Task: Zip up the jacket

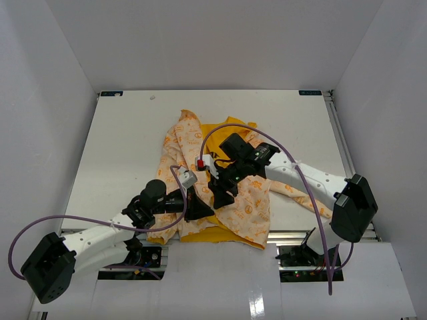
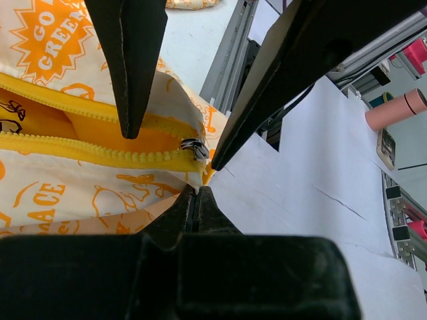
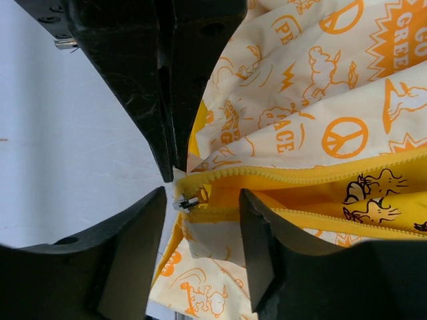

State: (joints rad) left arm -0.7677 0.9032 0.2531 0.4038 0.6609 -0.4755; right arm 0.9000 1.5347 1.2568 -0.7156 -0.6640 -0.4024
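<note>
1. The jacket (image 1: 248,208) lies flat in the middle of the bench (image 1: 127,133), with its hem at the near edge and its collar end pointing to the far edge.
2. The cream, orange-printed outer faces up. Yellow lining shows at the hem and where the front lies open toward the far edge.
3. One sleeve stretches toward the right edge of the bench. The other lies along the left side of the body.
4. The zipper slider (image 3: 187,202) sits at the very bottom of the yellow zipper teeth (image 3: 300,172), close to the hem. Above it the two rows of teeth run apart, unjoined.
5. The left end effector (image 2: 195,195) reaches in from the near-left corner. Its fingers are pressed together, pinching the hem corner just beside the slider.
6. The right end effector (image 3: 200,197) comes from the right side, angled down over the hem. Its fingers are spread apart and hold nothing. One fingertip stands on each side of the slider, close to it, and neither can be seen touching it.
7. The two end effectors point at each other, tips nearly meeting over the bottom of the zipper.
</note>
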